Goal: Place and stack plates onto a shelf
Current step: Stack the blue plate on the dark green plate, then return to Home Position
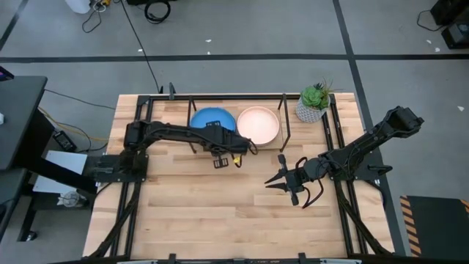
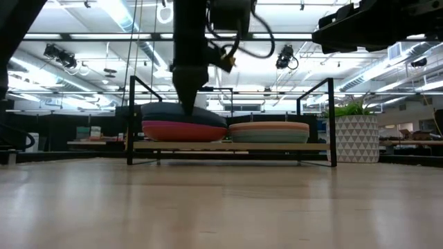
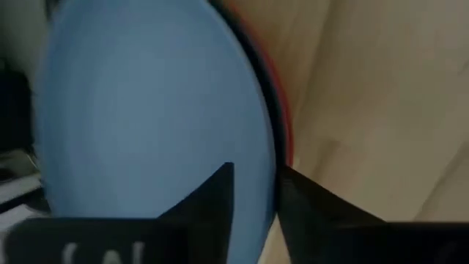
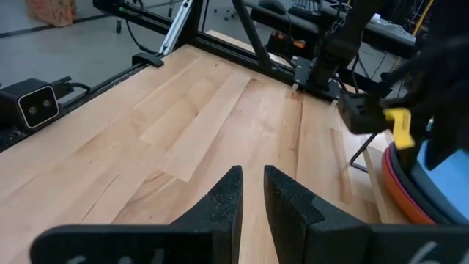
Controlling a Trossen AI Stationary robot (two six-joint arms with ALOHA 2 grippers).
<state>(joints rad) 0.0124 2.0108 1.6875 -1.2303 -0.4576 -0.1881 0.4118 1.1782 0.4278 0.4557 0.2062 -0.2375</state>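
The shelf (image 2: 228,146) stands at the table's far side and bears two stacks of plates. The blue plate (image 1: 207,117) tops the left stack, with a dark plate and a red-orange one (image 3: 287,132) under it. The cream-peach plate (image 1: 258,123) tops the right stack (image 2: 268,131). My left gripper (image 1: 220,138) is at the blue plate's near rim and opening. My right gripper (image 1: 277,180) hovers over bare table near the right side, its fingers a narrow gap apart and holding nothing. My left gripper (image 3: 256,172) is letting go of the blue plate's rim (image 3: 260,147). One finger (image 3: 216,194) lies on the plate's upper face and the other (image 3: 308,209) is outside the rim. In the low view it comes down from above (image 2: 188,104). The plate lies on the left stack.
A potted plant (image 1: 314,103) in a white pot stands at the shelf's right end. The shelf's black rods (image 1: 285,125) rise around the stacks. Bare wood (image 1: 220,213) covers the table's near half. Black rails (image 1: 344,213) run along the table's sides.
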